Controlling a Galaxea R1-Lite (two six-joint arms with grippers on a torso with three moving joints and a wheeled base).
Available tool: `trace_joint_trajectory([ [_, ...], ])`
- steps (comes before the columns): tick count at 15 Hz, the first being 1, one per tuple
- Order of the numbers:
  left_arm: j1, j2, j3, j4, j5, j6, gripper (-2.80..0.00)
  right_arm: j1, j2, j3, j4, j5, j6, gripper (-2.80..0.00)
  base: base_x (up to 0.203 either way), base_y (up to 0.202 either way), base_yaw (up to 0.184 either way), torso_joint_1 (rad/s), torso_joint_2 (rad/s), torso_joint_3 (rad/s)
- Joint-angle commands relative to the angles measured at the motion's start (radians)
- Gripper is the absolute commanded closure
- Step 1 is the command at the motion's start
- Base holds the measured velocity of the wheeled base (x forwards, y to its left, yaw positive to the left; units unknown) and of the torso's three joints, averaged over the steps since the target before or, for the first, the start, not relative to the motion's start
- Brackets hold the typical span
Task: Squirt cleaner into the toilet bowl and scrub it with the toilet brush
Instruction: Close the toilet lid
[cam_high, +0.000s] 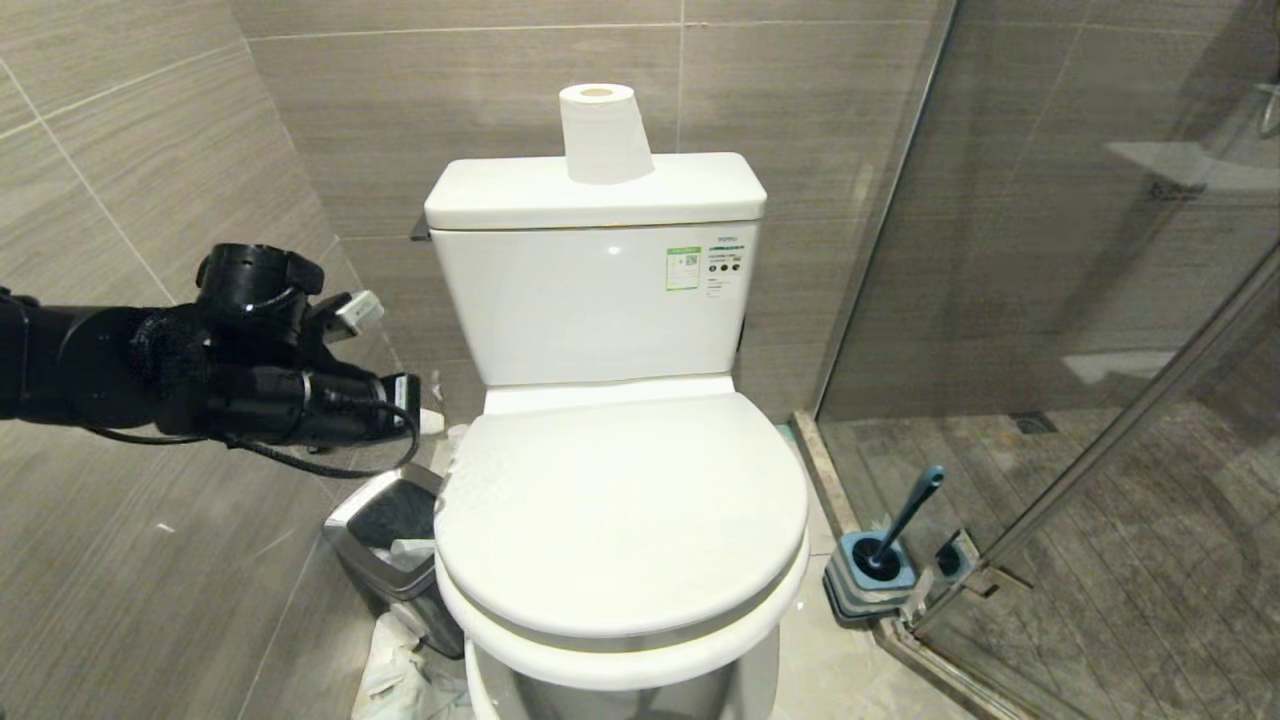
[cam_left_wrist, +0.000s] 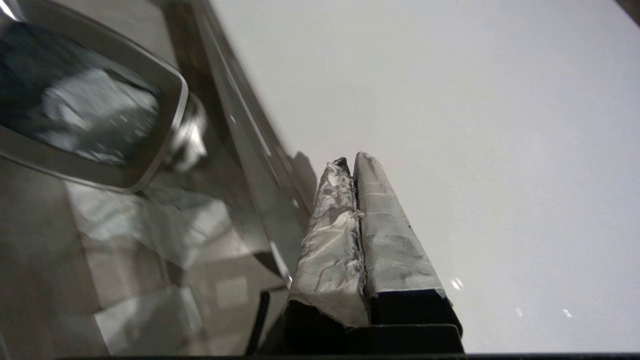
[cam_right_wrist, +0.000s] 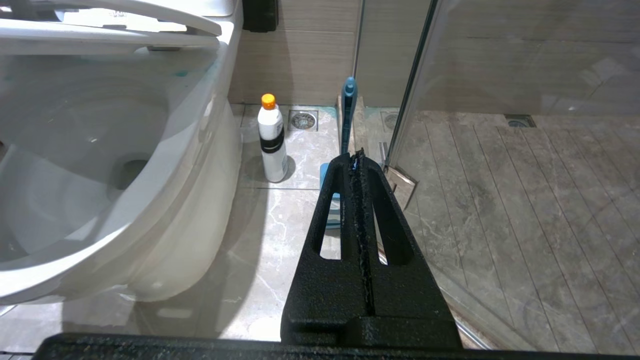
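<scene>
The toilet bowl (cam_right_wrist: 100, 165) is white and glossy, and its lid (cam_high: 620, 510) is partly raised. A small turquoise smear of cleaner (cam_right_wrist: 181, 73) shows under the seat's edge. The toilet brush (cam_high: 905, 520) stands in its striped holder (cam_high: 868, 580) on the floor right of the toilet; its handle (cam_right_wrist: 348, 115) rises just beyond my right gripper (cam_right_wrist: 357, 152). That gripper is shut and empty, low beside the bowl. My left gripper (cam_high: 428, 420), with taped fingers (cam_left_wrist: 380, 225), is shut and empty at the lid's left edge (cam_left_wrist: 450, 150).
A white bottle with an orange cap (cam_right_wrist: 271, 140) stands on the floor between bowl and brush. A steel-rimmed bin (cam_high: 390, 540) with crumpled paper sits left of the toilet. A toilet roll (cam_high: 603, 130) stands on the tank. A glass shower screen (cam_high: 1050, 300) closes the right side.
</scene>
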Motion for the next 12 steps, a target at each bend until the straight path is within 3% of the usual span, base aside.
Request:
trace_joint_trajectory([
  [1,-0.001,-0.003,0.001,0.092,-0.066,0.001,0.0,0.0,0.001,0.0,0.0,0.0,0.001,0.0,0.0,0.0,0.0,0.0,0.0,0.0],
  [5,0.001,-0.019,0.061,0.155,-0.127,0.014,0.0,0.0,0.001,0.0,0.0,0.0,0.001,0.0,0.0,0.0,0.0,0.0,0.0,0.0],
  [8,0.0,-0.039,0.167,0.155,-0.172,0.088,0.0,0.0,0.001,0.0,0.0,0.0,0.0,0.0,0.0,0.0,0.0,0.0,0.0,0.0],
  [12,-0.017,-0.035,0.178,0.155,-0.185,0.09,0.0,0.0,0.001,0.0,0.0,0.0,0.0,0.0,0.0,0.0,0.0,0.0,0.0,0.0],
])
